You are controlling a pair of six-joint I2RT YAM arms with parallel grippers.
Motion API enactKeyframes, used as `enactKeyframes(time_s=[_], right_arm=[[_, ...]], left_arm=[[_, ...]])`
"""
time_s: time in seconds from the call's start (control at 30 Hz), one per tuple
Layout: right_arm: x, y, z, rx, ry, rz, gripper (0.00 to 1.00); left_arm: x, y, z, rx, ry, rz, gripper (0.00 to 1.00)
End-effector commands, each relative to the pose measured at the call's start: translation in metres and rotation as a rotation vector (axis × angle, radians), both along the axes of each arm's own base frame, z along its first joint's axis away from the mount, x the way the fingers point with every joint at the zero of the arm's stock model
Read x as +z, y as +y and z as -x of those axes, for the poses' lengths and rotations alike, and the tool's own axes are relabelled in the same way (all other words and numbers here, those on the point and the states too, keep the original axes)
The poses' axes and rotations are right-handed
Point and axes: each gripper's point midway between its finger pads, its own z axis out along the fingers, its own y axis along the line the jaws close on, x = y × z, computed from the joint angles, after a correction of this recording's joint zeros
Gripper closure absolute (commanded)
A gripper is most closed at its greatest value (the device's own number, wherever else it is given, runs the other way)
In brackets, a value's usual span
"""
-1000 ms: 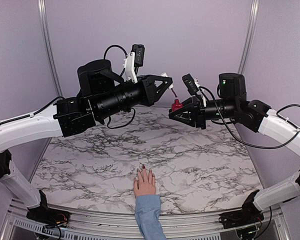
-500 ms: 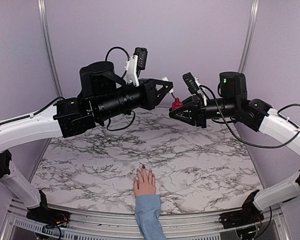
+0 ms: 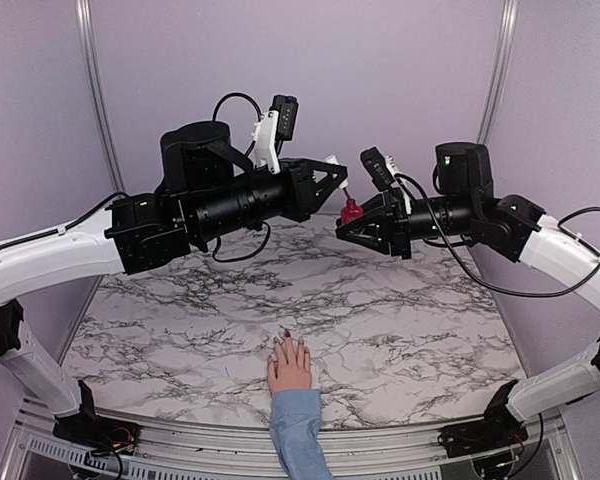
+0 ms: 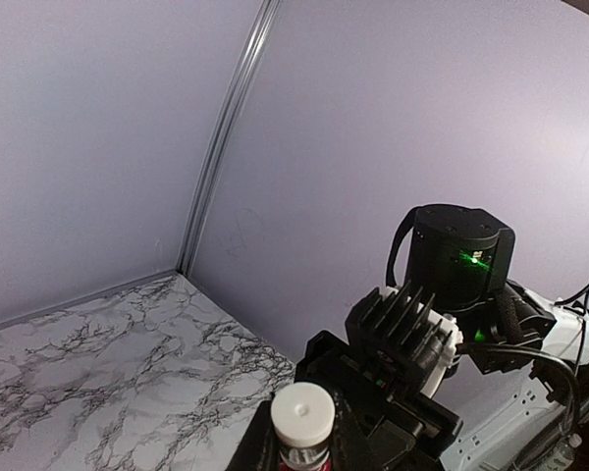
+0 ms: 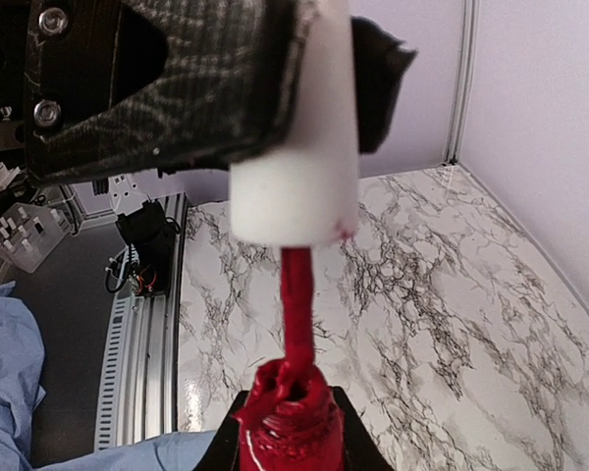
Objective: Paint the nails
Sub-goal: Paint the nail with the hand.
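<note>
Near the middle of the table's [image 3: 180, 300] near edge, a pale pink hand [image 3: 291, 367] in a light blue fabric sleeve [image 3: 298, 435] lay flat on the marble-patterned top. Its fingers were spread towards the far edge, we judged so that each nail could be reached. The nails [image 3: 287, 334] were tiny. 1 fingertip showed dark red; the rest we could not tell.

High above the far half of the table, the left gripper [image 3: 332, 175] was clamped on the smooth white cylindrical cap [image 5: 294, 147]. The thin brush [image 5: 296, 304] hung from the cap, coated in glossy red.

Just to its right, the brush tip sat in the mouth of the small dark red bottle [image 5: 290, 422]. We took this as loading or wiping polish. The right gripper [image 3: 355, 222] was closed tight around the bottle's body and held it upright, probably so that nothing spilled and the neck met the brush squarely.

Both grippers were well apart from the hand, so painting this nail had not yet begun.
</note>
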Motion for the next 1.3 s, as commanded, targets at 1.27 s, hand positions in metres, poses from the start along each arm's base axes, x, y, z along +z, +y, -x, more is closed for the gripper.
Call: enactKeyframes(time_s=[1.27], right_arm=[[0.020,0.001,0.005,0.018,-0.059,-0.025,1.00]], left_arm=[[-0.015,-0.022,0.019,-0.162,-0.033,-0.193,0.73]])
